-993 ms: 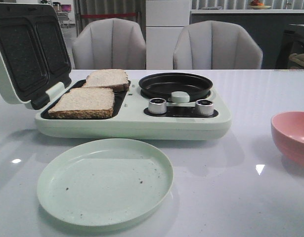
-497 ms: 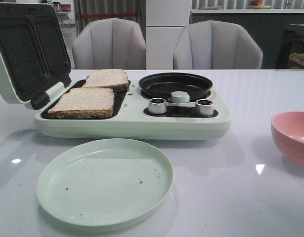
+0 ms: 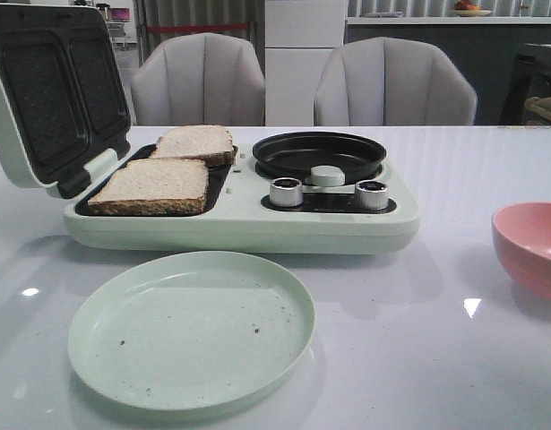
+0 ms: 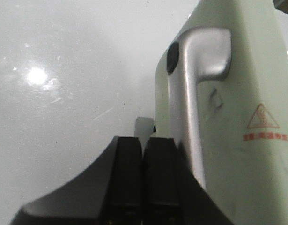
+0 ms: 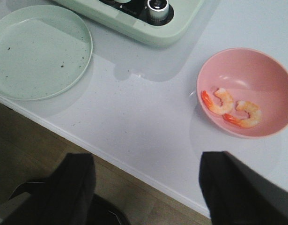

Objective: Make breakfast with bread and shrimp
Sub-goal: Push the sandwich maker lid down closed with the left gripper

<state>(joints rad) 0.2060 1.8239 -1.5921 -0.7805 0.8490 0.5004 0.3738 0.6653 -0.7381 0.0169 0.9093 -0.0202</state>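
Two slices of bread (image 3: 154,185) (image 3: 194,141) lie side by side in the open sandwich maker (image 3: 230,219). Two orange-and-white shrimp (image 5: 218,101) (image 5: 244,115) lie in the pink bowl (image 5: 249,70), which also shows at the right edge of the front view as the bowl (image 3: 530,244). My right gripper (image 5: 146,161) is open above the table's front edge, short of the bowl, holding nothing. My left gripper (image 4: 144,143) is closed on the maker's lid handle (image 4: 195,93). Neither gripper appears in the front view.
A pale green plate (image 3: 191,328) lies in front of the maker. A round black pan (image 3: 318,152) sits on its right half, with a green knob (image 3: 327,175) and two silver dials (image 3: 286,192) (image 3: 371,194). Two chairs (image 3: 199,79) stand behind the table.
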